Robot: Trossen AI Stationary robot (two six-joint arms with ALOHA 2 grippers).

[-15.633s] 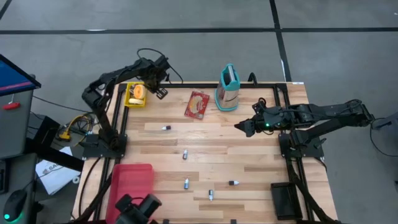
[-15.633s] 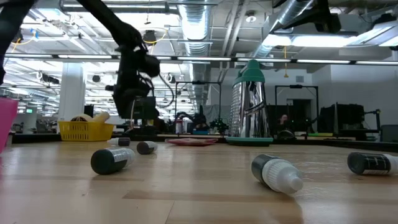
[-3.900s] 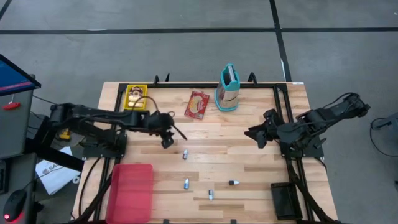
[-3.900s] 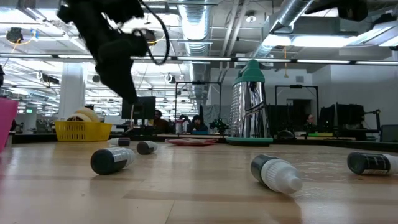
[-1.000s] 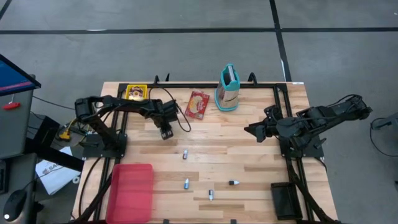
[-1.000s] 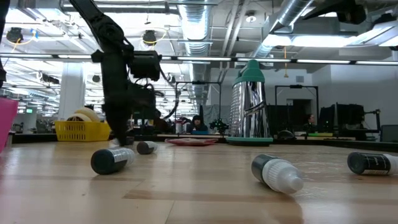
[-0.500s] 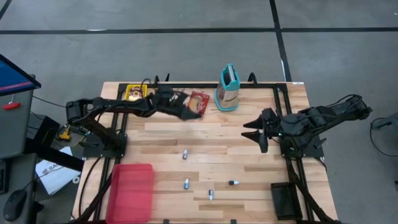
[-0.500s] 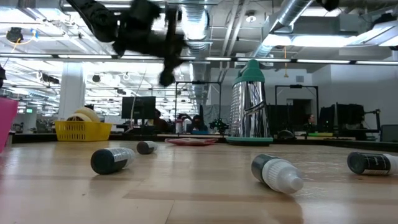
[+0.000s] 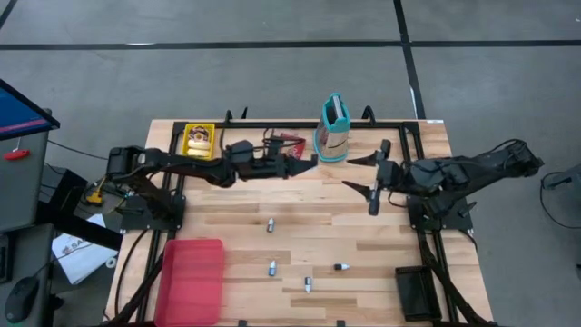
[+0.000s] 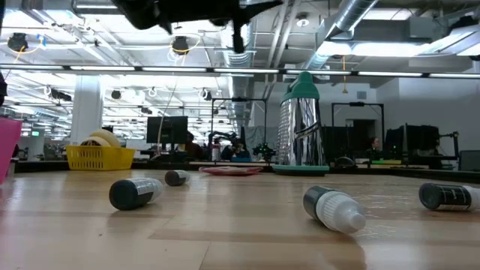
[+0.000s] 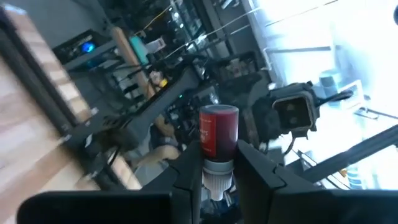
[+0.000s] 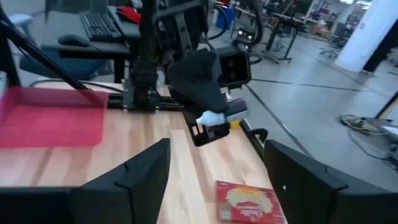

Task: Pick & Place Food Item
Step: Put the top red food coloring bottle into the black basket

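My left gripper (image 9: pixel 307 163) reaches level over the table's far middle, shut on a small bottle (image 11: pixel 218 132) with a red label and a white cap. The right wrist view shows that bottle (image 12: pixel 214 117) in the left gripper too. My right gripper (image 9: pixel 369 182) faces it from the right, open, with a gap of bare table between the two. A red food packet (image 12: pixel 245 202) lies flat under the left arm, and a yellow basket (image 9: pixel 198 139) with food sits at the far left. My left gripper pinches the bottle's white cap end (image 11: pixel 216 173) between its two fingers. The fingers lie level, pointing toward the table's right, along the bottle. The red-labelled body sticks out past the fingertips, lifted clear of the table.
A steel grater (image 9: pixel 333 127) with a teal handle stands at the far middle. Several small bottles (image 9: pixel 270 224) lie scattered on the near half of the wood. A red bin (image 9: pixel 192 277) sits at the near left corner, and black rails (image 9: pixel 416 145) frame the table's edges.
My left gripper has risen from the table's far left and swung toward the far middle. It tipped from pointing down to level and rolled, carrying the small bottle clear of the wood. My right gripper has rolled and opened wider.
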